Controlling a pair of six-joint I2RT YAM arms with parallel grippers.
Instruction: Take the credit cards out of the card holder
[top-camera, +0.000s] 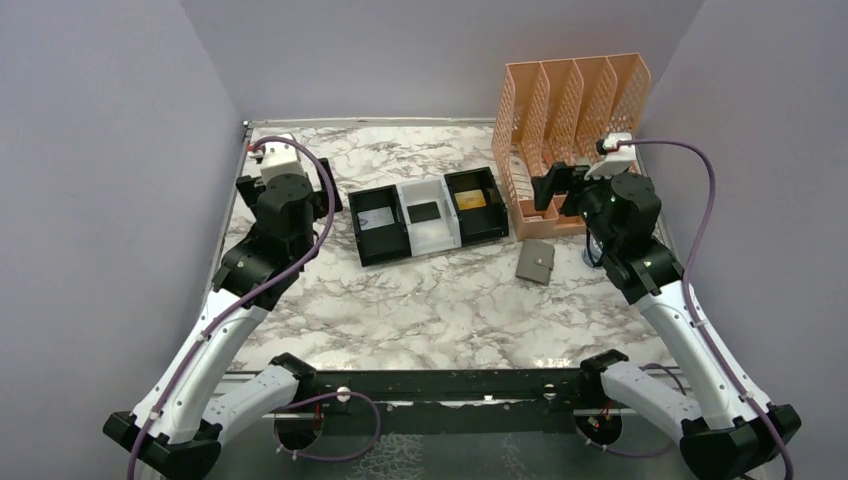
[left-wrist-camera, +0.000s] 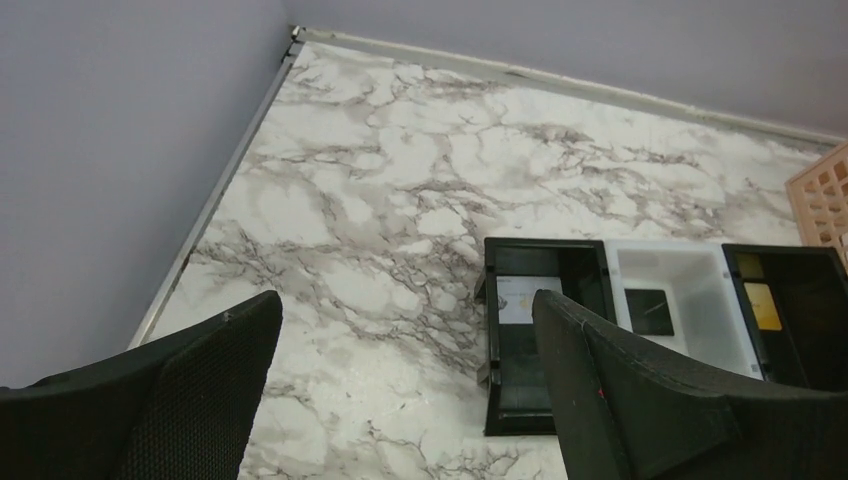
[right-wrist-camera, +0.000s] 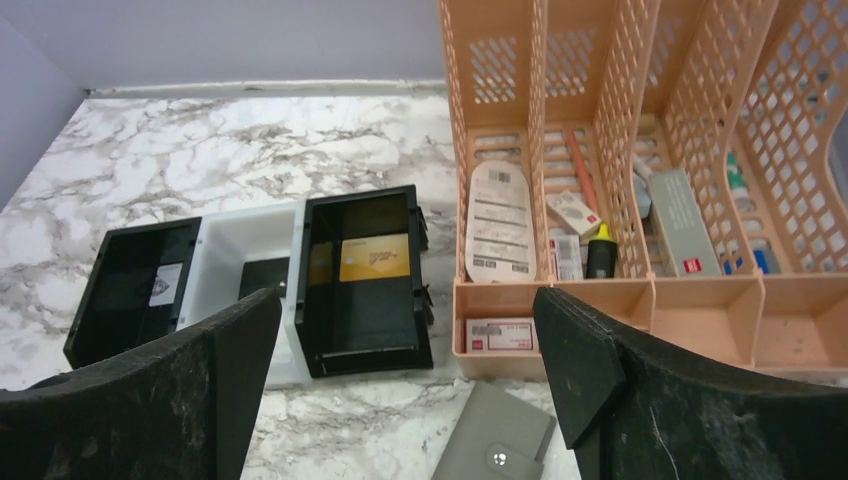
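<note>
The card holder lies folded shut on the marble table. It is flat, with its snap facing up, just beneath the right gripper and nearer that gripper's right finger than its left. It rests close in front of the peach rack and touches neither the rack nor the fingers.

The right jaws stand wide apart and hold nothing. The left gripper is likewise spread wide and empty. It hangs well apart from the card holder, with bare marble between its jaws.

The three-compartment tray sits ahead of the right jaws, toward the left finger. Seen from the left jaws, it sits ahead and toward the right finger.
- A gold card lies flat in the black compartment nearest the rack.
- A dark card lies in the white middle compartment.
- A white card lies in the far black compartment.

Task status: the card holder is still shut and both grippers are empty, so extraction has yet to start. The folded cover hides the inside of the card holder, so it cannot be told how many cards are in it. To take the cards out, the card holder needs to be opened, with one gripper pinning it and the other lifting the flap.
</note>
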